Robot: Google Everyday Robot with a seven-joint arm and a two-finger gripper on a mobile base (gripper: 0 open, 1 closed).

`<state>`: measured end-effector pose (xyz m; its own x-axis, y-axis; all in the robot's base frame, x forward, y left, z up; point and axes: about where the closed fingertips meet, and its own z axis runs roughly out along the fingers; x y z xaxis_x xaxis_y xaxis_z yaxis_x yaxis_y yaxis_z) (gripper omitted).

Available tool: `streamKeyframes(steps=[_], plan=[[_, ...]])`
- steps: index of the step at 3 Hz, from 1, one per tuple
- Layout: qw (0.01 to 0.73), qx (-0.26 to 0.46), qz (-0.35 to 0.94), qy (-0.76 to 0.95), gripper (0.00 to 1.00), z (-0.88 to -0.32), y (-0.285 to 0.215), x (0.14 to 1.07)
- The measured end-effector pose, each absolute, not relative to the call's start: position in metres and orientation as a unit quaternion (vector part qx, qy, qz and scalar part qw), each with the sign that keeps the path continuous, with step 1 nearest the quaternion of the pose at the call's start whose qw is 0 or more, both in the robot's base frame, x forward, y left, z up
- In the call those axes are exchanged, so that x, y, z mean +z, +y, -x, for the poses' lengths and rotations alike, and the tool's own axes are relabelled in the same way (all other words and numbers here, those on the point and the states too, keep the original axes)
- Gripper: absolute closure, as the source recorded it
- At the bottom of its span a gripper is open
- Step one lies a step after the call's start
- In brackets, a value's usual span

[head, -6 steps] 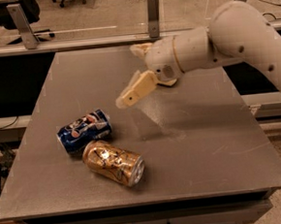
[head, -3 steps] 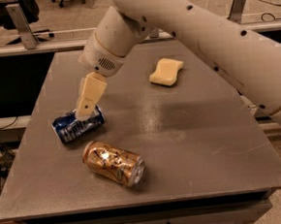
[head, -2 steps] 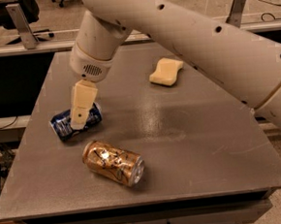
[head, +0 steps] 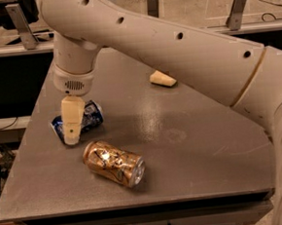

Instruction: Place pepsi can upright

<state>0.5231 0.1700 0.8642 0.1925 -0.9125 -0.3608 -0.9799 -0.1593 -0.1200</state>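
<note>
The pepsi can (head: 92, 114), dark blue with white markings, lies on its side at the left of the grey table (head: 197, 149). My gripper (head: 72, 131) hangs at a slight tilt from the large cream arm (head: 150, 40) and stands right over the can's middle, covering part of it from view. Its tip reaches down to just above the table surface on the near side of the can. Whether it touches the can I cannot tell.
A dented gold-brown can (head: 114, 163) lies on its side just in front and to the right of the pepsi can. A pale yellow sponge-like piece (head: 162, 78) lies further back. The table's left edge is close to the pepsi can. Desks and chair legs stand behind.
The arm has swung from the right side over to the left and come down over the pepsi can. The yellow piece that was behind the gripper still lies on the table.
</note>
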Motion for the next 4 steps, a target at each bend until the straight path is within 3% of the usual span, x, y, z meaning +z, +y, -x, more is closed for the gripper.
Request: streamKeyframes(steps=[1,2,4], plan=[[0.146,0.077,0.762,0.626,0.09,-0.5197,0.1756,0.8533],[0.136,0.060,0.763,0.629,0.27,-0.5188,0.1759,0.8466],[0.129,0.042,0.761,0.634,0.73,-0.5204,0.1704,0.8444]])
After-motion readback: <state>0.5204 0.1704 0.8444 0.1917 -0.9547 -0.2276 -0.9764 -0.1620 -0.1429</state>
